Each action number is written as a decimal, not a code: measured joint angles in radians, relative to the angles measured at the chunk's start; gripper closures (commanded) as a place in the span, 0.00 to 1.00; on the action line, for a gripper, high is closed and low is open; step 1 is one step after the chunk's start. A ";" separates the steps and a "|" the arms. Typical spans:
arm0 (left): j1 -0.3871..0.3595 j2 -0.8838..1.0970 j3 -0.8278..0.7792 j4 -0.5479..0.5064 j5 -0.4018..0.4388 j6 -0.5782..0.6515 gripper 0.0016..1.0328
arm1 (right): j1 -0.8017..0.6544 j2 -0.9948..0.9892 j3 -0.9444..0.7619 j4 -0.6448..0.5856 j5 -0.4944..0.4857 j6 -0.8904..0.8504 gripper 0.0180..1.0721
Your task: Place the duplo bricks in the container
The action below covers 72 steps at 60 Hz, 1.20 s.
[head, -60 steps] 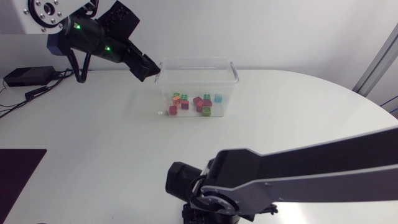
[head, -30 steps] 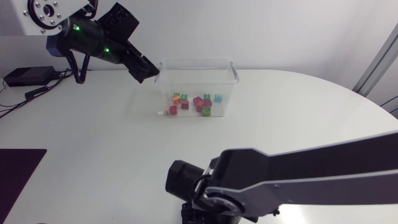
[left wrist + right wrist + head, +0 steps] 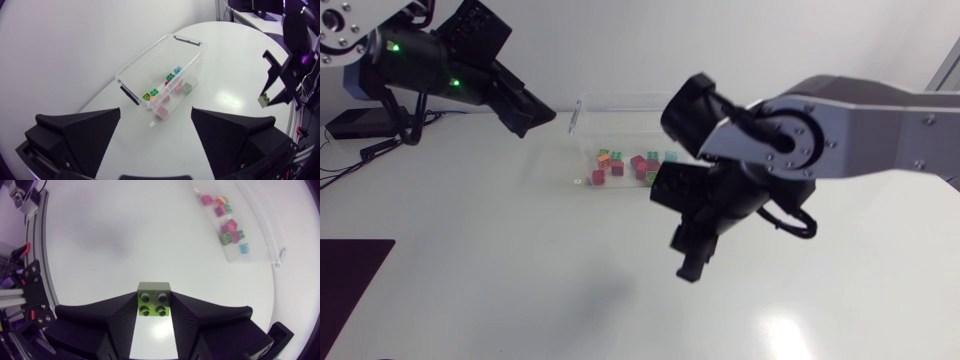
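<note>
Bricks in red, green, orange, pink and cyan lie in a loose heap on the floor of the clear container, which stands at 12 o'clock on the white table. The left wrist view shows the same heap inside the container, which is ahead of the left gripper. That gripper's 2 fingers are spread wide with nothing between them.

In the head view, the left gripper hangs at 9 o'clock of the container, just beside its rim.

The right gripper hangs over the middle of the table, at 5 o'clock of the container and well apart from it. Its fingers pinch 1 green brick from 2 sides, studs toward the camera. The table lies far beneath it.

A tiny white scrap lies on the table at 7 o'clock of the container, just beside its wall. A dark mat sits at 8 o'clock on the table.
</note>
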 measured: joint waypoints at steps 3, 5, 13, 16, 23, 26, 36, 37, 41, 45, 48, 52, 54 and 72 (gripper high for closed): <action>0.018 -0.032 -0.033 0.000 0.000 -0.003 0.04 | -0.030 0.001 0.047 0.011 0.000 0.009 0.72; 0.031 -0.055 -0.054 0.000 0.000 -0.003 0.04 | -0.045 0.005 0.076 0.013 0.000 0.019 0.72; 0.087 -0.161 -0.148 0.025 -0.001 -0.018 0.04 | -0.091 0.048 0.187 0.037 0.000 0.059 0.72; 0.103 -0.199 -0.184 0.040 -0.008 -0.023 0.04 | -0.109 0.070 0.221 0.053 0.005 0.070 0.72; 0.136 -0.283 -0.264 0.055 -0.033 -0.037 0.04 | -0.156 0.140 0.306 0.099 0.012 0.104 0.72; 0.150 -0.321 -0.303 0.071 -0.043 -0.048 0.04 | -0.179 0.176 0.349 0.112 0.015 0.116 0.72; 0.177 -0.471 -0.443 0.117 -0.086 -0.058 0.04 | -0.234 0.278 0.468 0.174 0.031 0.144 0.72; 0.182 -0.484 -0.454 0.123 -0.087 -0.059 0.04 | -0.237 0.286 0.478 0.177 0.031 0.149 0.72; 0.208 -0.542 -0.496 0.134 -0.092 -0.068 0.04 | -0.248 0.323 0.517 0.193 0.039 0.162 0.72; 0.229 -0.598 -0.533 0.144 -0.101 -0.076 0.04 | -0.257 0.360 0.553 0.220 0.053 0.169 0.72; 0.235 -0.644 -0.562 0.148 -0.109 -0.079 0.04 | -0.262 0.388 0.581 0.238 0.057 0.174 0.72; 0.241 -0.699 -0.595 0.152 -0.116 -0.082 0.04 | -0.272 0.430 0.620 0.266 0.069 0.181 0.72; 0.245 -0.719 -0.609 0.152 -0.117 -0.082 0.04 | -0.275 0.447 0.637 0.274 0.072 0.185 0.72; 0.275 -0.938 -0.735 0.158 -0.127 -0.094 0.04 | -0.327 0.645 0.812 0.329 0.110 0.211 0.05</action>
